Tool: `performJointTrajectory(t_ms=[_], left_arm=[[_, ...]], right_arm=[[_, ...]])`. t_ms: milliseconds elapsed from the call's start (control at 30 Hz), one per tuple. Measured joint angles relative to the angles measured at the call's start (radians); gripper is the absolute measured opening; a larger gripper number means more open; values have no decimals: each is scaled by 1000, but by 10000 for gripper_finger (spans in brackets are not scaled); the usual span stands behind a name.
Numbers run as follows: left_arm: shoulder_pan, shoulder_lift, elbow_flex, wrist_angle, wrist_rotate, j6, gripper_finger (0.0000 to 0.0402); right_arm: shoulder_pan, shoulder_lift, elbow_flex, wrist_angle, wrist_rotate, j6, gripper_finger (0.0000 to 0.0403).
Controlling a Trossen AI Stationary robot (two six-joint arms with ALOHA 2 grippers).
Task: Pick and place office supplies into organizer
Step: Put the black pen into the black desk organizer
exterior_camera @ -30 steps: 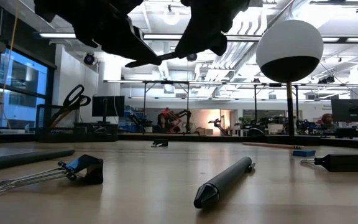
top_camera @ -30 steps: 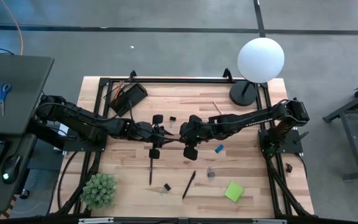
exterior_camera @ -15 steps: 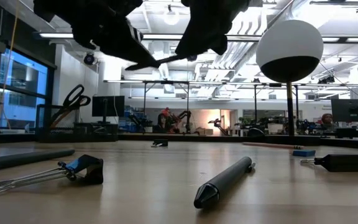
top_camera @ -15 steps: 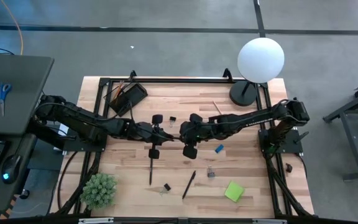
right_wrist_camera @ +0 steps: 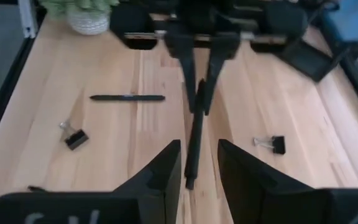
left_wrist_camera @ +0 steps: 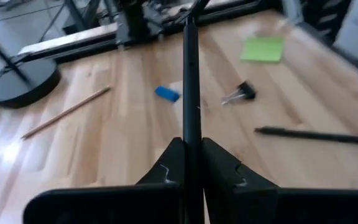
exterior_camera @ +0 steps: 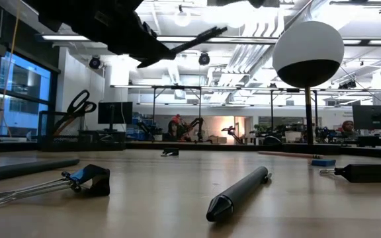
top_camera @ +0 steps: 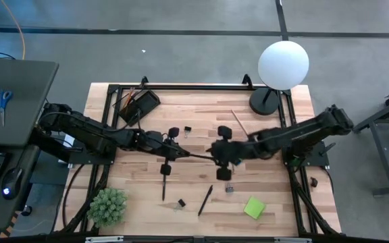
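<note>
My left gripper (top_camera: pixel 179 154) is clamped on a black pen (top_camera: pixel 196 156) pointing three o'clock; my right gripper (top_camera: pixel 216 154) faces it, fingers parted

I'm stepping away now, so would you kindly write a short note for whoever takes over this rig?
Left hand: shut on a slim black pen, held above mid-table.
Right hand: open, just off the pen's far end.
Black rectangular organizer tray: far left corner of the table; contents unclear.
Left on the table: two more black pens, black binder clips, blue eraser, wooden pencil, green sticky-note pad.
Next: probably carry the held pen to the organizer.
</note>
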Motion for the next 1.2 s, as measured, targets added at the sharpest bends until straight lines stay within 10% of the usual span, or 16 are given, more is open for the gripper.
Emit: performJointTrajectory(t_ms=[267,600,1200], left_arm=[[9,-112,0,-21,53,-8,5],[195,-593,-183,-140,43,-40,5],[506,-1339,-442,-379,-376,-57,11]], right_arm=[[82,34,0,-13,145,12,98],[109,42,0,-37,215,73,98],[99,65,0,-31,228,91,98]])
